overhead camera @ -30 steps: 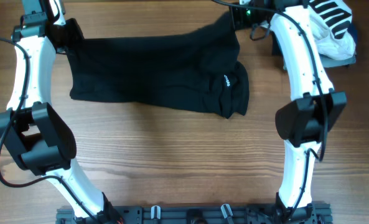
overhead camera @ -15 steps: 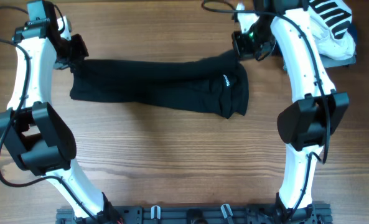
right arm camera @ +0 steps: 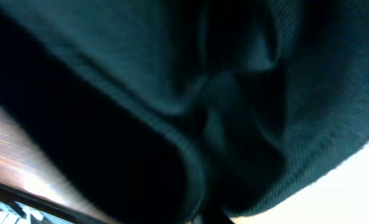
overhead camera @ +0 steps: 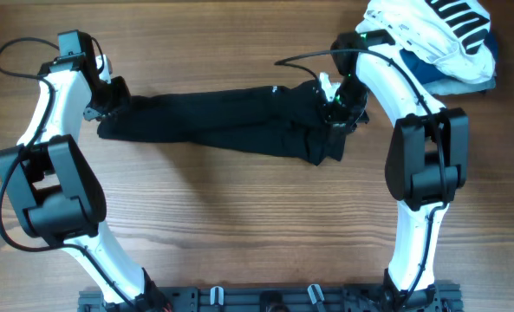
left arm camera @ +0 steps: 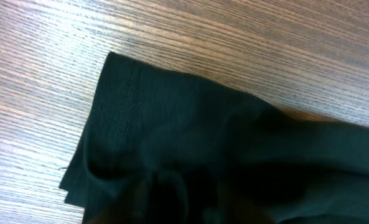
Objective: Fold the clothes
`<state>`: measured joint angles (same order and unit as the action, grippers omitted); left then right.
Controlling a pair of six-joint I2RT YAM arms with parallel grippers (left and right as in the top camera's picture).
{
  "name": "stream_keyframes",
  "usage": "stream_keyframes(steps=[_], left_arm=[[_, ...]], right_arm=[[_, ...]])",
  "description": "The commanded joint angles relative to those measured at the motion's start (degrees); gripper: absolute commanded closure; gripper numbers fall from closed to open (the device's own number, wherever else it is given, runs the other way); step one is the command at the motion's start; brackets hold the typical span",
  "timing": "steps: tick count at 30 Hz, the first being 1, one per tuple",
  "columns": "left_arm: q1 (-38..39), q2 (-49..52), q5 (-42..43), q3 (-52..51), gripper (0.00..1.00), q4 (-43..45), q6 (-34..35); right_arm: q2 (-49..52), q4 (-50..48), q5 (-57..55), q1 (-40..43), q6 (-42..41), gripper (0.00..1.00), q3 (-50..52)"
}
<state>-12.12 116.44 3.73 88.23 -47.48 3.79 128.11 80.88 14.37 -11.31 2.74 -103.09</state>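
The clothes (overhead camera: pixel 222 117), one black garment, lie as a long narrow band across the back half of the table. My left gripper (overhead camera: pixel 113 97) sits low on its left end and my right gripper (overhead camera: pixel 339 106) on its right end. Black cloth (left arm camera: pixel 190 137) fills most of the left wrist view, with a hemmed corner lying on the wood. Dark folds (right arm camera: pixel 140 74) cover nearly all of the right wrist view. In both wrist views the cloth hides the fingers, so I cannot see how the jaws stand.
A white garment with black stripes (overhead camera: pixel 447 30) lies at the back right corner on a blue folded garment (overhead camera: pixel 489 52). The right arm's cable (overhead camera: pixel 304 59) loops above the wood behind the clothes. A rack (overhead camera: pixel 265 299) runs along the front edge.
Both grippers have come forward and down from the table's back, carrying the garment's far edge over itself. The garment is now a narrower band, and its white mark no longer shows.
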Motion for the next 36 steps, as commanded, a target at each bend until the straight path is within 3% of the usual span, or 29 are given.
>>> stream_keyframes(steps=[1,3,5,7,16,20,24,29,32,36], left_arm=[[-0.5,-2.0,-0.6,-0.5,0.17,1.0,-0.3],[-0.5,-2.3,-0.5,0.4,0.11,0.5,-0.3],[-0.5,-3.6,-0.1,2.3,0.05,-0.9,1.0],[-0.5,-5.2,1.4,2.8,0.01,-1.2,1.2],[-0.6,-1.2,1.4,2.8,0.00,-3.2,-0.5],[-0.6,-0.4,1.4,2.7,0.01,-4.7,-0.5],[-0.7,-0.3,1.4,2.6,0.02,-4.5,-0.5],[-3.0,-0.3,1.4,2.6,0.00,-5.1,-0.8],[-7.3,0.5,9.0,2.6,0.00,-5.1,-7.6],[-10.4,3.8,11.5,2.6,0.00,-4.6,-14.5]], right_arm=[[-2.1,-1.8,0.4,-0.3,0.1,0.75,0.2],[-5.3,-3.7,1.8,-0.3,0.4,0.63,-0.6],[-9.8,-5.2,2.4,-0.3,1.7,0.28,-1.2],[-13.8,-7.0,2.4,-0.3,1.8,0.08,-1.2],[-13.4,-16.0,2.4,-0.3,1.8,0.05,-1.0],[-11.2,-19.8,5.5,-0.9,6.5,0.14,-0.5],[-7.8,-23.0,4.9,-3.6,11.1,0.15,-0.3],[-5.3,-25.6,4.6,-5.4,9.1,0.16,-0.3],[-5.3,-26.5,4.6,-5.2,8.7,0.14,-0.3],[-5.3,-26.4,4.6,-5.2,7.8,0.12,-0.3]])
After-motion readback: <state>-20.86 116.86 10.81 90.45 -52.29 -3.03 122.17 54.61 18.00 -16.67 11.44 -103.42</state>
